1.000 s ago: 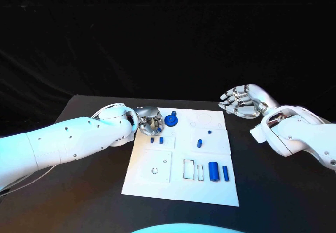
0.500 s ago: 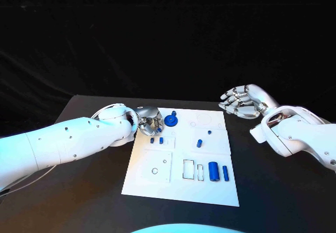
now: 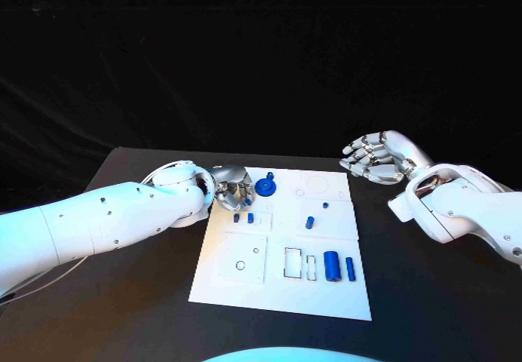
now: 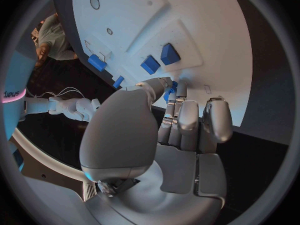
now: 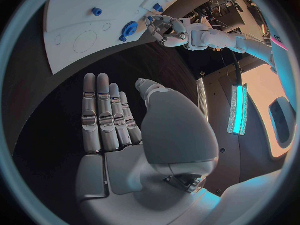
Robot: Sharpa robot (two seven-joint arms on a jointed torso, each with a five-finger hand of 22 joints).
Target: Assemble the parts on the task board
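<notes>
The white task board (image 3: 285, 256) is placed in the middle of the black table (image 3: 130, 302). At its far left corner the left hand (image 3: 231, 188) is seen, with its fingers curled in, just beside a round blue part with a knob (image 3: 265, 187). In the left wrist view the fingertips (image 4: 169, 87) are met at a small blue piece at the edge of the board (whether this piece is really pinched cannot be told). Two small blue pegs (image 3: 243, 218) are standing in a raised square near that hand, and a short blue peg (image 3: 310, 222) is standing further right. Near the front right of the board, a thick blue cylinder (image 3: 332, 266) and a thinner blue pin (image 3: 350, 265) are laid side by side, next to two rectangular slots (image 3: 300, 264). The right hand (image 3: 373, 158) is held above the table beyond the far right corner of the board, apart from it. Its fingers (image 5: 103, 112) are loosely bent and nothing is held in it.
</notes>
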